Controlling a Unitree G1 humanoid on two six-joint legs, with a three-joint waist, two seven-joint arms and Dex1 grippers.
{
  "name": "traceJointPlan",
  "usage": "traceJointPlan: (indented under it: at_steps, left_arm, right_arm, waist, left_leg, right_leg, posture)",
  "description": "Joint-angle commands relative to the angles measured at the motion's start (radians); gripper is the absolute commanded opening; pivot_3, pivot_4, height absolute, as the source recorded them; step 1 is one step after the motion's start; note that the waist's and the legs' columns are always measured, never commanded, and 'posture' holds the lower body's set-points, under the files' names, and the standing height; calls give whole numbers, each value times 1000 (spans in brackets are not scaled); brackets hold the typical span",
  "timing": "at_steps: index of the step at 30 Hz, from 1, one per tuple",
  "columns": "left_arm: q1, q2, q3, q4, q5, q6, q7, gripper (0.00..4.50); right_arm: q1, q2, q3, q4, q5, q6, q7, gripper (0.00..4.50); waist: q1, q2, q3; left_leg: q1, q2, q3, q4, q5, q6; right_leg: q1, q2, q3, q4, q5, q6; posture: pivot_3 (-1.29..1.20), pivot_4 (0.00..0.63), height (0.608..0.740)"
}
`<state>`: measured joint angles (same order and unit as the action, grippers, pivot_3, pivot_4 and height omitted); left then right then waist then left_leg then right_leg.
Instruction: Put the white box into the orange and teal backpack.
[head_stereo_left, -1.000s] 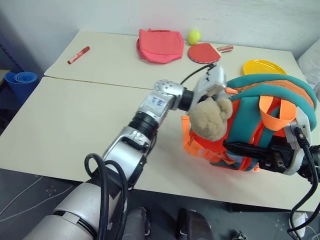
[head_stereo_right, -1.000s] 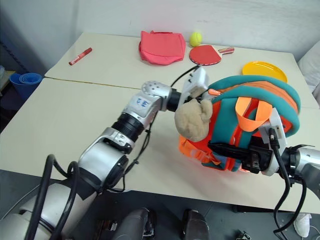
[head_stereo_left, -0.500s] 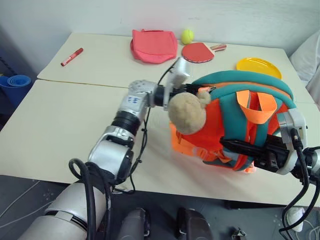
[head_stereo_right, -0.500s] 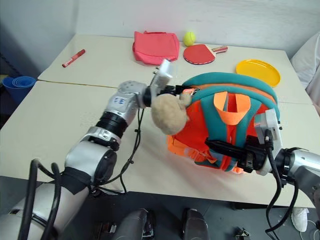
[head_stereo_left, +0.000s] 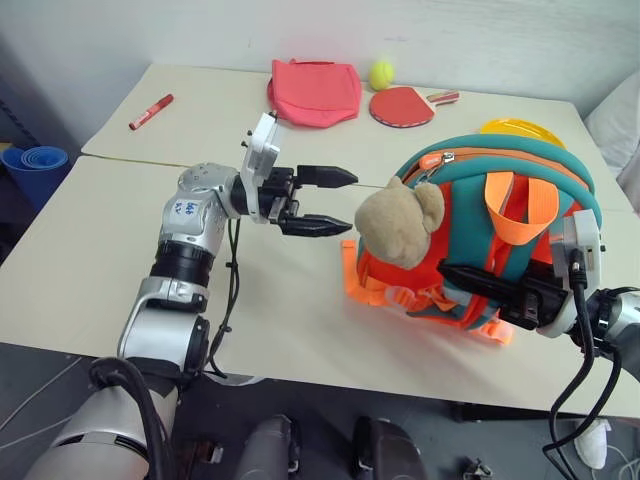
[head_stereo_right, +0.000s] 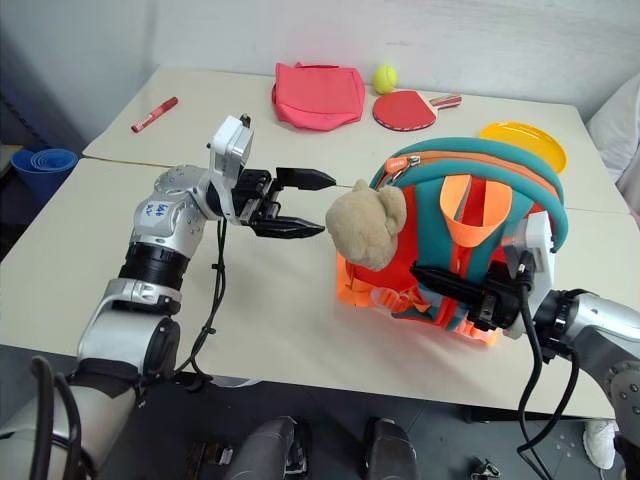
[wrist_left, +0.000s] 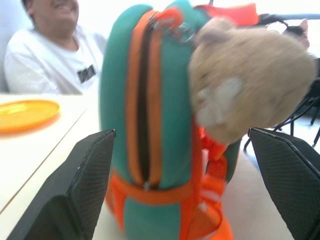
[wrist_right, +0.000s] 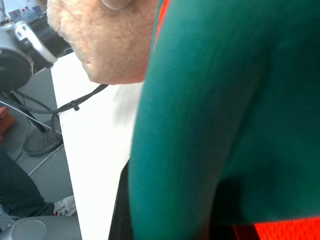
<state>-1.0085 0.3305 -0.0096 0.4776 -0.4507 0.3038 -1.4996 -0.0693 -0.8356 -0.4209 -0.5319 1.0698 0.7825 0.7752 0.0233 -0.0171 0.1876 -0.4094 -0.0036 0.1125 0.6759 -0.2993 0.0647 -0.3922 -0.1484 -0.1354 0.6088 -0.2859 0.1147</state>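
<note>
Backpack (head_stereo_left: 500, 240), orange with teal trim and tan bear (head_stereo_left: 398, 222), gripped by right hand (head_stereo_left: 470, 280); left hand (head_stereo_left: 335, 203) wide apart.

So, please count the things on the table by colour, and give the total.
Red or pink: 3, marker, pouch, paddle
Yellow: 2, ball, plate
Orange and teal: 1, backpack
Tan: 1, plush bear on the backpack
Total: 7
</note>
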Motion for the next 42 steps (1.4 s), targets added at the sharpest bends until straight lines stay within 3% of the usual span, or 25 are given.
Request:
traceJointPlan:
  at_steps: [1,6,8,17,22,27,32,36,42]
  left_arm:
    - [52,-4,-10,-222,-71,79,34,4454]
    - [102,-59,-58,-302,-24,45,136,4454]
    - [113,-83,-54,-306,-44,63,166,4071]
    - [116,-87,-74,-271,-13,1,192,1389]
    - [82,-4,-12,-238,-59,63,165,84]
    - [-16,151,101,7,-63,93,180,2]
    - [1,222,-33,216,149,-155,118,2]
    - [29,131,-120,333,261,-313,158,2]
    - [63,0,-140,399,295,-445,168,2]
  right_arm:
    - [-12,8,-1,-3,0,-21,1,0]
    - [-26,22,24,-2,-4,-21,-6,0]
    - [-32,30,30,-4,-4,-21,-9,0]
    - [-19,48,30,-17,-3,-26,-20,0]
    - [13,54,13,-31,-1,-34,-31,0]
    - [69,73,-22,-69,0,-62,-61,0]
    - [125,100,-75,-104,21,-87,-100,0]
    - [174,130,-76,-137,19,-107,-123,0]
    - [191,186,-37,-152,8,-142,-162,0]
  waist:
    - [0,0,0]
    - [4,0,0]
    - [3,0,0]
    - [2,0,0]
    - [2,0,0]
    - [-2,0,0]
    - [3,0,0]
    - [8,0,0]
    - [2,0,0]
  left_leg:
    - [0,0,0,0,0,0]
    - [1,0,-1,3,0,0]
    - [1,0,-1,3,0,0]
    - [1,0,-1,3,0,0]
    - [1,0,-1,3,0,0]
    - [1,1,-1,3,0,0]
    - [3,0,3,0,0,0]
    - [3,0,3,1,-1,0]
    - [1,0,3,2,-2,1]
  right_leg:
    - [0,0,0,1,0,0]
    - [1,0,0,2,0,0]
    - [2,0,0,1,0,0]
    - [2,0,0,1,0,0]
    - [2,0,0,1,0,0]
    - [1,1,0,2,0,0]
    - [0,1,-3,2,0,0]
    - [0,0,-2,2,0,0]
    - [-1,-1,1,2,0,1]
  posture:
    - [0,150,740]
    - [0,150,740]
    - [0,150,740]
    - [0,150,740]
    - [0,150,740]
    - [0,150,740]
    - [0,150,740]
    - [0,150,740]
    - [0,150,740]
